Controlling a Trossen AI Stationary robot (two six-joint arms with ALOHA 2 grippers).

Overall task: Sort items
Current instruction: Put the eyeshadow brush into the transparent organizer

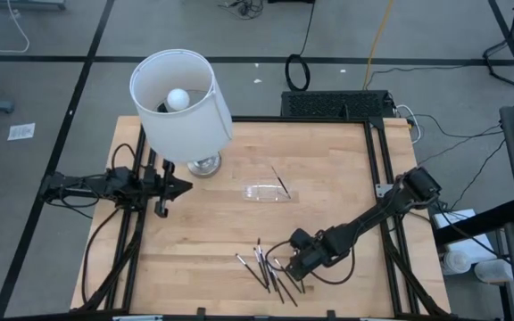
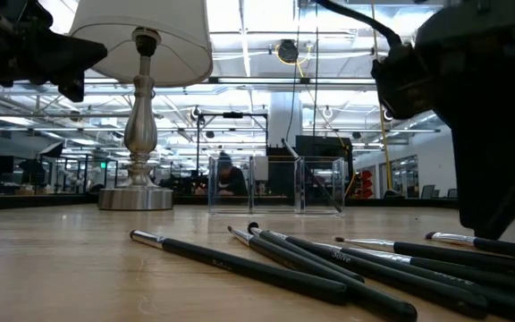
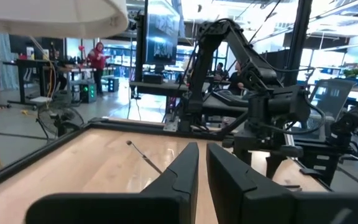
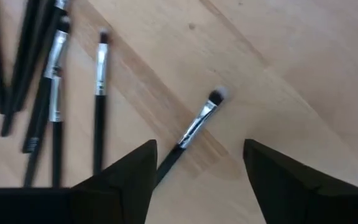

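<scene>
Several thin dark brushes with silvery ferrules lie in a loose pile on the table near its near edge, and they fill the foreground of the low view. One more brush leans in the small clear tray. My right gripper hovers open just over the pile. In its wrist view the fingers stand on either side of one brush that lies apart from the rest, without touching it. My left gripper waits shut beside the lamp base, its fingers pointing toward the tray.
The white-shaded lamp stands on its silvery base at the table's far left, close to my left arm. The clear tray sits mid-table. Bare wood lies between the tray and the pile. Black frame rails run along the table's edges.
</scene>
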